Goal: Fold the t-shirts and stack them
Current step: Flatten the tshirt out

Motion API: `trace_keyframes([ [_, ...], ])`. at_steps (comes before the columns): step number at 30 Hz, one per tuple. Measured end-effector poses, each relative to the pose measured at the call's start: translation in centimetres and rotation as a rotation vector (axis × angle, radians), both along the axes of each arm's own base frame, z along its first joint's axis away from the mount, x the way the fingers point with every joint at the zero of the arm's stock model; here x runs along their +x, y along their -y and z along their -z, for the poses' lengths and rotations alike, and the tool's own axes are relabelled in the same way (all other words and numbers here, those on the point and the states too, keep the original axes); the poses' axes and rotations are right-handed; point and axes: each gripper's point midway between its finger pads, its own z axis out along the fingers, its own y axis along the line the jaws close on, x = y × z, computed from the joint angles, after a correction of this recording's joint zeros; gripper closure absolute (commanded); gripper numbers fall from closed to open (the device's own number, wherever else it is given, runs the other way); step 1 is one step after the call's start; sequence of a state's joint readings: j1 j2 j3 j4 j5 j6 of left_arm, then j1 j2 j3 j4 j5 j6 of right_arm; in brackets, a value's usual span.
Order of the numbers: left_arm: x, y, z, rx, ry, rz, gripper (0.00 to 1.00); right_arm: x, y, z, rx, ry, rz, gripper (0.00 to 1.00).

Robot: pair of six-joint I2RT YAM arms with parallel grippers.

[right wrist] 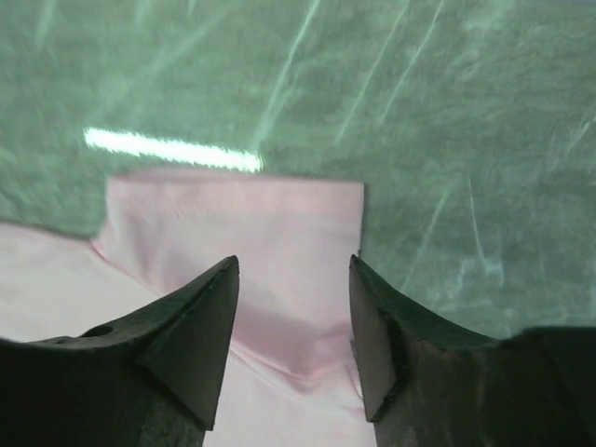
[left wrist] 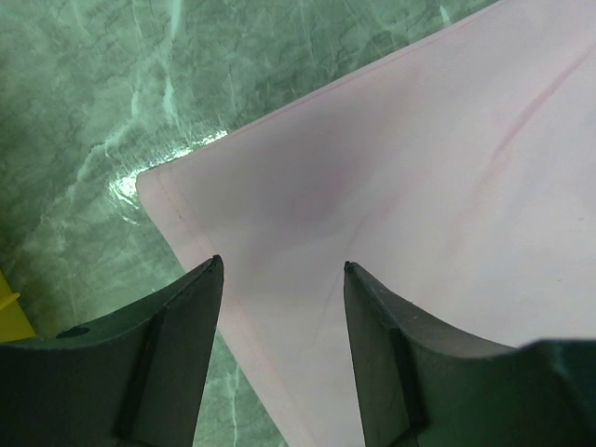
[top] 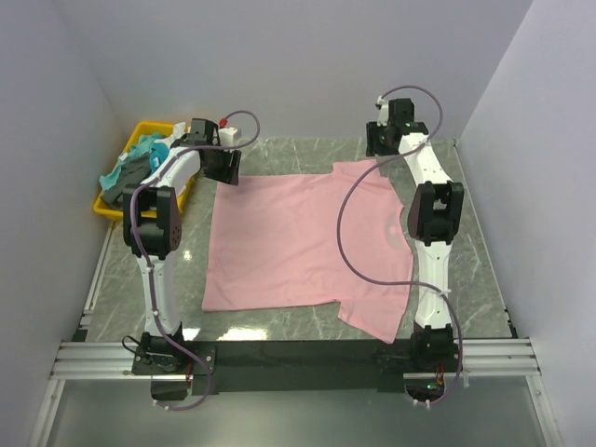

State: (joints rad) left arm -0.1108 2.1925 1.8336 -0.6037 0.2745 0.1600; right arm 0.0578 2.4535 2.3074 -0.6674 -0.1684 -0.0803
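**Two spread claws, one thin edge to catch**

Both are hovering over the far edge of the pink t-shirt [top: 298, 237], which is lying flat on the desk [top: 121, 289]: the left claw [left wrist: 282, 265] over a hem corner, the right claw [right wrist: 293, 263] over a sleeve end. I am judging the risk as a pinch catching only one layer or slipping on the slick desk, or one side lifting alone and skewing the fold.

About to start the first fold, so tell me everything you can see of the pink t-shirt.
The pink t-shirt is thin, plain cloth, spread flat and unfolded on the green marbled table, hem leftward, sleeves rightward. The open left gripper sits over its far hem corner, the open right gripper over its far sleeve.
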Motion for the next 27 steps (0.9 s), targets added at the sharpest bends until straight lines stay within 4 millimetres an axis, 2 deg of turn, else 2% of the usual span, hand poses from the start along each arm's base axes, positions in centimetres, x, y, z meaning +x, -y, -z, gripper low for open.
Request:
trace_keyframes([
  [3,-0.2,0.0,0.1,0.000,-0.008,0.000,0.40,1.4,-0.4,-0.6,0.056,0.036,0.057,0.37],
  [6,-0.3,0.0,0.3,0.000,-0.013,-0.002,0.40,2.1,-0.1,-0.2,0.068,0.048,0.107,0.36],
  [16,-0.7,0.0,0.6,-0.005,-0.032,-0.012,0.40,2.2,0.3,2.1,0.043,0.019,0.115,0.40],
  [21,-0.7,0.0,0.6,-0.004,-0.032,-0.013,0.40,2.4,0.9,4.1,0.001,-0.002,0.111,0.36],
  [23,-0.7,0.0,0.6,-0.004,-0.032,-0.013,0.40,1.8,1.0,5.3,-0.014,-0.039,0.100,0.50],
  [27,-0.7,0.0,0.6,-0.003,-0.032,-0.014,0.40,0.6,1.1,6.7,-0.032,-0.101,0.084,0.57],
])
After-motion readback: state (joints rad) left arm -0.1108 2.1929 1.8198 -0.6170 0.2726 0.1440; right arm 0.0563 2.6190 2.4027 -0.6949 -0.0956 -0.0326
